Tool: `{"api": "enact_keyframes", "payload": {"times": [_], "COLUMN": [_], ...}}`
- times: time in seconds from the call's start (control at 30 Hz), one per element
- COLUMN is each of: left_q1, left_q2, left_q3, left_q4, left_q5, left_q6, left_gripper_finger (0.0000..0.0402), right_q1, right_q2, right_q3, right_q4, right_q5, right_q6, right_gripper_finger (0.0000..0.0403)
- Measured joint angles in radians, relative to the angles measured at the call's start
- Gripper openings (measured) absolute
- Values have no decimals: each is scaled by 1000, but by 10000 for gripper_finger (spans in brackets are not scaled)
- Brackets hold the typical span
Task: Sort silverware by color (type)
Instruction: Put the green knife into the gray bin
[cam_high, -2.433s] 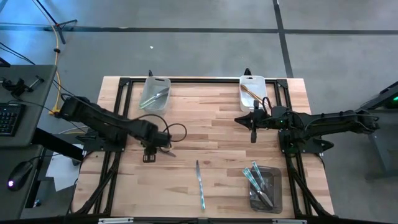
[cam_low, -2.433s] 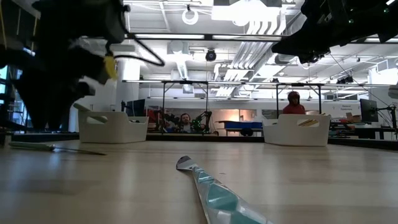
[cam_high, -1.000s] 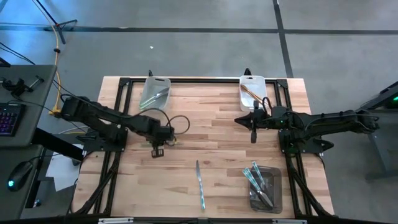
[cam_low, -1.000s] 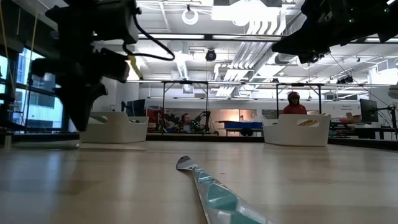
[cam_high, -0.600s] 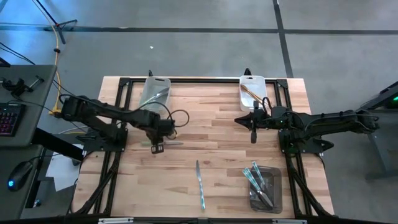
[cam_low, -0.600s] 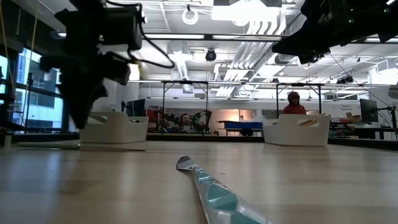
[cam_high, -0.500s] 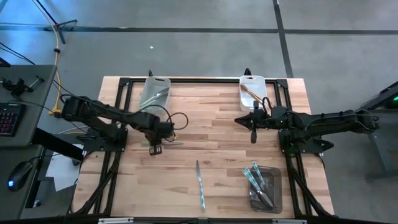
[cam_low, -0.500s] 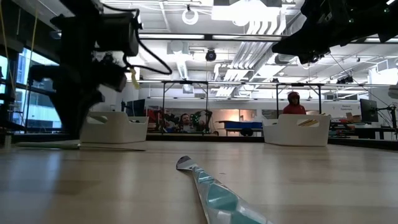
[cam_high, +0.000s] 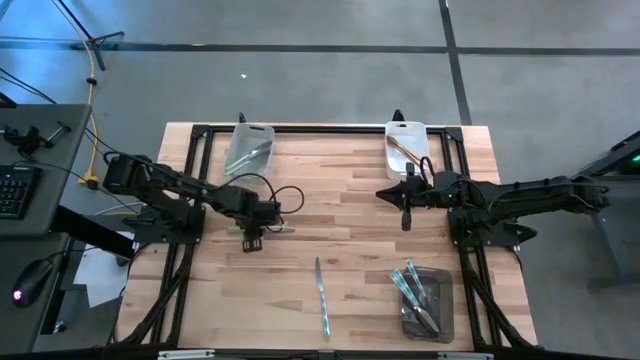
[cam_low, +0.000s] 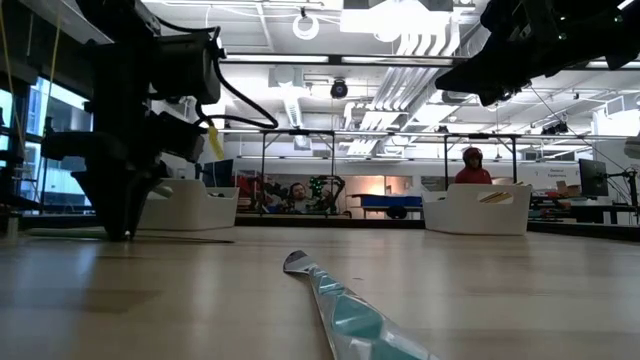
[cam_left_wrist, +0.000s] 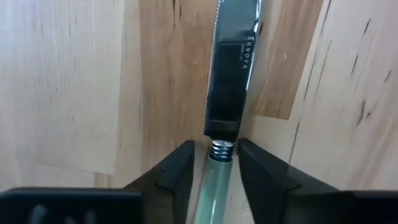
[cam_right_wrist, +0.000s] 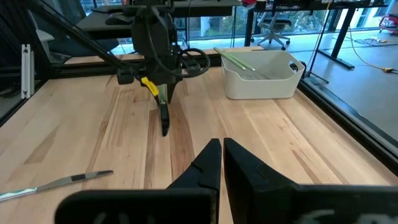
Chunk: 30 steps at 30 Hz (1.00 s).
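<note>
Left tool (cam_high: 254, 238) is down on the worktop (cam_high: 340, 200), just in front of the far-left bin (cam_high: 248, 150), and its two dark fingers (cam_left_wrist: 180, 171) sit either side of a pale green-handled knife (cam_left_wrist: 231, 74) lying flat on the wood. The fingers bracket the handle right where it meets the blade, with a sliver of gap showing on each side, so it is spread around the knife rather than clamped on it. From table height, that tool (cam_low: 118, 215) stands straight down with its tips at the wood.

Right tool (cam_high: 404, 212) hangs above the worktop near the far-right bin (cam_high: 405, 145), fingers (cam_right_wrist: 208, 163) pinched together and carrying nothing.

A blue-green knife (cam_high: 321, 296) lies alone on the wood toward the near edge, between the arms. More blue-green pieces (cam_high: 415, 293) rest in the near-right bin (cam_high: 446, 310); gold-bronze pieces (cam_high: 402, 148) are in the far-right bin, and pale green-handled ones (cam_high: 252, 155) in the far-left bin.
</note>
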Motion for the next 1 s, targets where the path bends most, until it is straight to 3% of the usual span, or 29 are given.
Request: {"api": "enact_keyframes", "payload": {"times": [0.3, 0.7, 1.0], "left_q1": [0, 23, 123], "left_q2": [0, -82, -158], "left_q3": [5, 71, 163], "left_q4": [-7, -127, -249], "left_q5": [-13, -53, -69], "left_q6": [71, 44, 11], "left_gripper_finger": [25, 11, 5], "right_q1": [0, 0, 0], "right_q2": [6, 6, 6], "right_q3": [0, 0, 0], "right_q4": [2, 12, 16], "right_q5": [0, 0, 0], "right_q6": [-1, -3, -7], "right_gripper_finger": [2, 2, 2]}}
